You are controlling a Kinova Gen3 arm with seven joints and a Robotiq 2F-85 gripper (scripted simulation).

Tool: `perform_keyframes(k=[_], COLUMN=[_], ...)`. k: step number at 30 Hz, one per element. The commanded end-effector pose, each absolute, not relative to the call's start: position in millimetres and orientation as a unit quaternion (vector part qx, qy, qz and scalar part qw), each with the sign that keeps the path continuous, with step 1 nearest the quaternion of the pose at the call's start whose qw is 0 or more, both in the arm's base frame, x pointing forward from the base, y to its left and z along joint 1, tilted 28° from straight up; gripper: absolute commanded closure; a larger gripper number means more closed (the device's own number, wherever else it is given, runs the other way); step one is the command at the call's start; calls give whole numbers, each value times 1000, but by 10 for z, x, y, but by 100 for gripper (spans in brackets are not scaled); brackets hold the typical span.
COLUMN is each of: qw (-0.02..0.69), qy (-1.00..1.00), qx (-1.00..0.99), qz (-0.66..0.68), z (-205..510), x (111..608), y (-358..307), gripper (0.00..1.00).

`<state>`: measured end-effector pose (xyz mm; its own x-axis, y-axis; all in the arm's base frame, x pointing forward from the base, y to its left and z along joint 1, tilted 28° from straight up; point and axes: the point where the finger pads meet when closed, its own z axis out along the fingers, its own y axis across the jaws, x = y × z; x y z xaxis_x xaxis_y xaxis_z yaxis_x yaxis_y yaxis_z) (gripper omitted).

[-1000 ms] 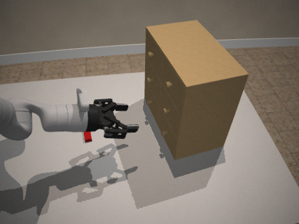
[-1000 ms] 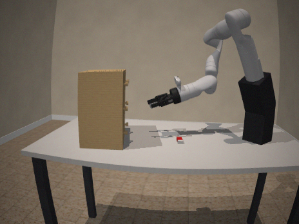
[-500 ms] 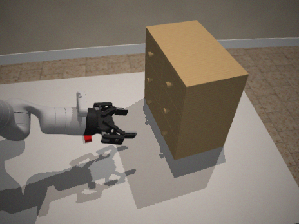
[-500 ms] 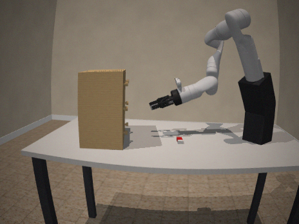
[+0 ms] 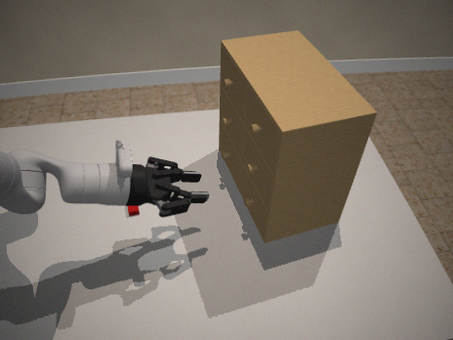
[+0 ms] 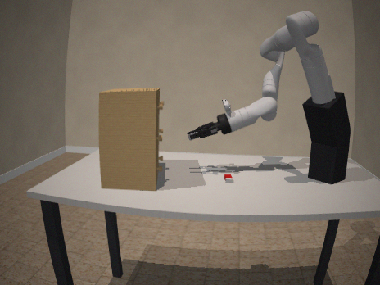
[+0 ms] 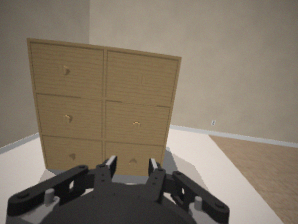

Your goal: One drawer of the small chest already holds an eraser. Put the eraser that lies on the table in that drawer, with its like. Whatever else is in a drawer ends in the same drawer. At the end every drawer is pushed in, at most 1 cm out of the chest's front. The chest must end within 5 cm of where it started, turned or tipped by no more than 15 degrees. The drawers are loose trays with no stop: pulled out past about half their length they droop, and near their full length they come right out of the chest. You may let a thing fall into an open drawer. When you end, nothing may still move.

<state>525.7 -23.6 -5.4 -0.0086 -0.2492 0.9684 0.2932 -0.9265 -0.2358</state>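
Note:
The wooden chest (image 5: 293, 132) stands on the white table with two columns of three drawers, all pushed in; it also shows in the side view (image 6: 128, 139) and the wrist view (image 7: 102, 110). The red and white eraser (image 6: 228, 178) lies on the table under my forearm, half hidden by the wrist in the overhead view (image 5: 133, 210). My gripper (image 5: 200, 187) hangs in the air, tilted downward, pointing at the chest's front, a short way off it. Its fingers stand half apart with nothing between them (image 7: 132, 165). In the side view my gripper (image 6: 190, 135) is at the height of the middle drawers.
The robot's black base (image 6: 327, 139) stands at the table's right end. The table's edge runs close behind the chest.

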Motion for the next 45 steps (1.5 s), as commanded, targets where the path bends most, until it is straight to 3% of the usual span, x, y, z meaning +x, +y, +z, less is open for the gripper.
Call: perform_keyframes(k=[1, 19, 45], qw=[191, 192, 192], qy=[-16, -17, -17], qx=[-677, -676, -676], qz=[-710, -711, -712], z=[-47, -68, -491], x=[5258, 5296, 6088], y=[-242, -223, 157], gripper=[67, 67, 67])
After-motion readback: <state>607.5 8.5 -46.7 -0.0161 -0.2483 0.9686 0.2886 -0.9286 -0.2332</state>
